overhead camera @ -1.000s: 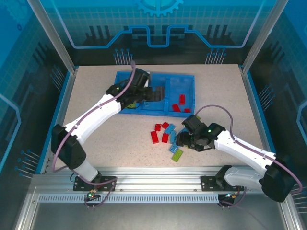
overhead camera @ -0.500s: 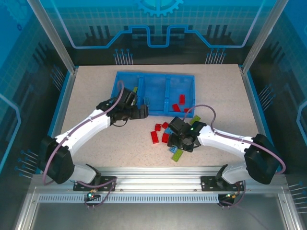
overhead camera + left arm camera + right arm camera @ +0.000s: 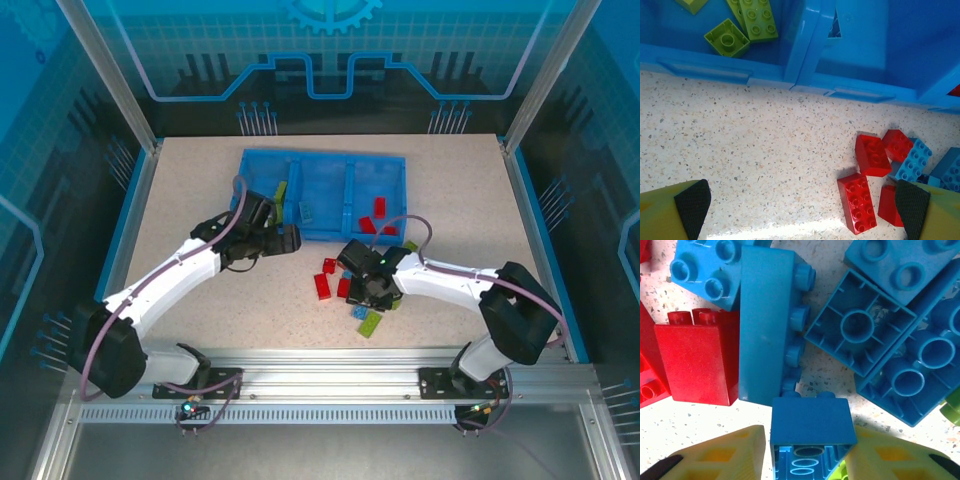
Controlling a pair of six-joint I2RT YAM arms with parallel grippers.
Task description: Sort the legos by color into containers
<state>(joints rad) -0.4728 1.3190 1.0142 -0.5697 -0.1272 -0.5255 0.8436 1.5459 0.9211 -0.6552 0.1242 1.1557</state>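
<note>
The blue tray (image 3: 322,160) holds yellow-green legos (image 3: 757,17) in its left compartment, a blue one (image 3: 308,210) in the middle and red ones (image 3: 378,207) on the right. Loose red (image 3: 322,286), blue (image 3: 360,312) and green (image 3: 371,322) legos lie in a pile in front of it. My right gripper (image 3: 365,292) is down in the pile, closing on a small blue brick (image 3: 810,425) lying on its side. My left gripper (image 3: 802,205) hangs open over bare table beside the red bricks (image 3: 856,202), just in front of the tray wall (image 3: 805,45).
Round the small blue brick lie a long blue brick (image 3: 767,325), a red brick (image 3: 697,362), upturned blue bricks (image 3: 860,330) and a green one (image 3: 952,410). The two grippers are close together near the pile. Raised blue table edges (image 3: 130,220) bound the sides.
My left arm drew back from over the tray toward the near side. My right gripper slid left into the pile and its jaws narrowed onto the blue brick.
</note>
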